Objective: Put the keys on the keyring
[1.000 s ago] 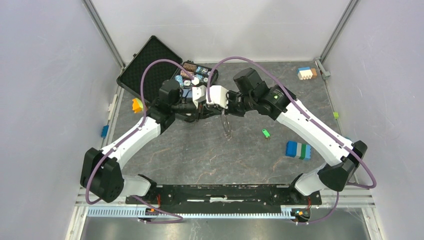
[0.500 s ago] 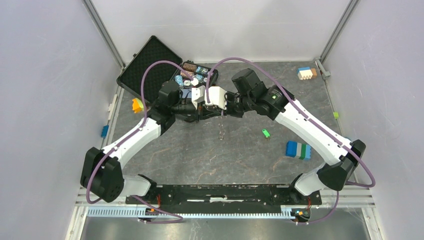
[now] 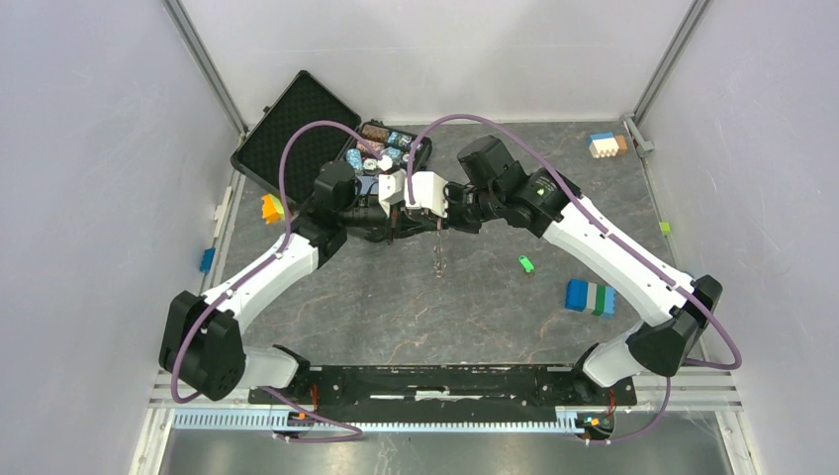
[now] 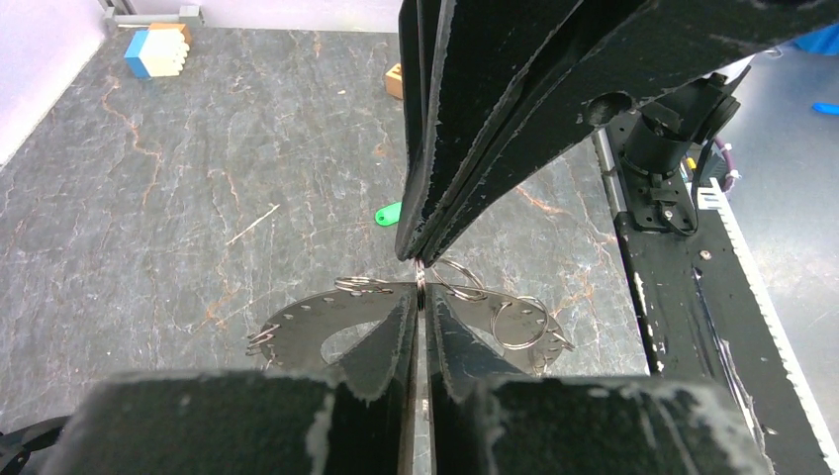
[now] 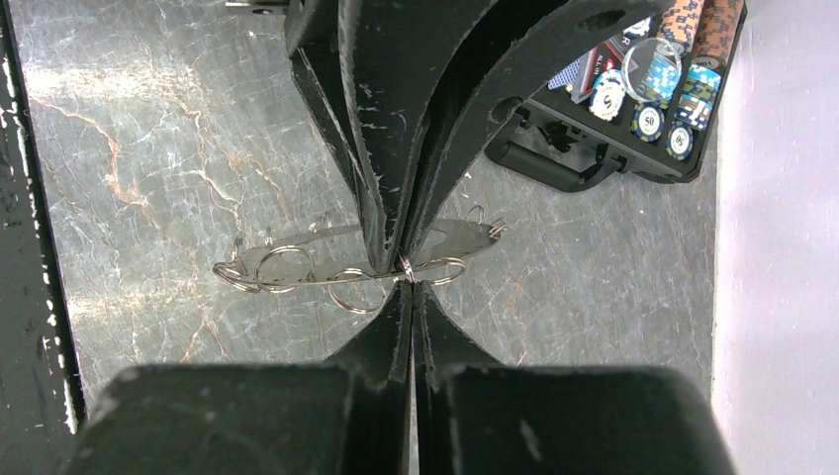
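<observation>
Currently both claws tip-to-tip mid-air over table (image 4: 148,198), keyring (image 5: 287,272) hanging between them. L gripper (image 4: 419,309) clamped on ring wire, jaws nearly together. R gripper (image 5: 408,289) pinched shut on same wire from opp side (grip spots almost touching). Green key (image 4: 390,214) lies loose on table, well apart, on R arm's side. Judgement: step = settle ring in one claw so other can fetch key. L pinch firm, release R slowly, watch for swing/slip; thin wire prob twists easily.
</observation>
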Controlling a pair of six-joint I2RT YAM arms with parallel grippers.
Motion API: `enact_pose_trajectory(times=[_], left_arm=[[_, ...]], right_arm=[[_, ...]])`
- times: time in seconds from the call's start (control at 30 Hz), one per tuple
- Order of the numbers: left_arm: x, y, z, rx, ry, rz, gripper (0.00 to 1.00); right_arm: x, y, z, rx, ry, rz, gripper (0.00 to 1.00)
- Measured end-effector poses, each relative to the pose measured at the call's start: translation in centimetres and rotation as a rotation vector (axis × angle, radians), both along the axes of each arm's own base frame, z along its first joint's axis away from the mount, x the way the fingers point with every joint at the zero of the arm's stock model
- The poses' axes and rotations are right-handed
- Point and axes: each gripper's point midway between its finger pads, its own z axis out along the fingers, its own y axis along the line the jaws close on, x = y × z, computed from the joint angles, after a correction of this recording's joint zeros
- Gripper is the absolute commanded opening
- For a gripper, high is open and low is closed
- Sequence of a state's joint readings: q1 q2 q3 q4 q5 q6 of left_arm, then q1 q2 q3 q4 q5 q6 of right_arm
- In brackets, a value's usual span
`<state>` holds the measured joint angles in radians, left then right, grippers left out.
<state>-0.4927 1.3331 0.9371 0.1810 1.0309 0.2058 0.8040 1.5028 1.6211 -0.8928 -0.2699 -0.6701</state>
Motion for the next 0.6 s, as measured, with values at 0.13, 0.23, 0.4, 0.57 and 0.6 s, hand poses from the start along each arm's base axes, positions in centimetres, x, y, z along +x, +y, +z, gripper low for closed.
enact_pose_trajectory(times=[0.13, 0.23, 0.4, 0.57, 0.6], left_arm=[[0.01, 0.02, 0.01, 0.0, 0.0, 0.0, 0.18], [-0.02, 0.04, -0.01, 0.001, -0.001, -0.001, 0.23], [-0.07, 0.38, -0.1, 0.01, -0.002, 0.005, 0.21], [-0.15, 0.43, -0.2, 0.014, 0.005, 0.004, 0.11], [-0.17, 0.44, -0.2, 0.014, 0.005, 0.004, 0.09]], right_arm=[[-0.05, 0.03, -0.07, 0.001, 0.004, 0.001, 0.0], [-0.11, 0.08, -0.16, 0.003, 0.008, 0.003, 0.0], [-0.12, 0.27, -0.35, 0.009, 0.01, 0.008, 0.0], [-0.18, 0.38, -0.42, 0.013, 0.013, 0.012, 0.0], [-0.18, 0.38, -0.46, 0.012, 0.014, 0.012, 0.0]])
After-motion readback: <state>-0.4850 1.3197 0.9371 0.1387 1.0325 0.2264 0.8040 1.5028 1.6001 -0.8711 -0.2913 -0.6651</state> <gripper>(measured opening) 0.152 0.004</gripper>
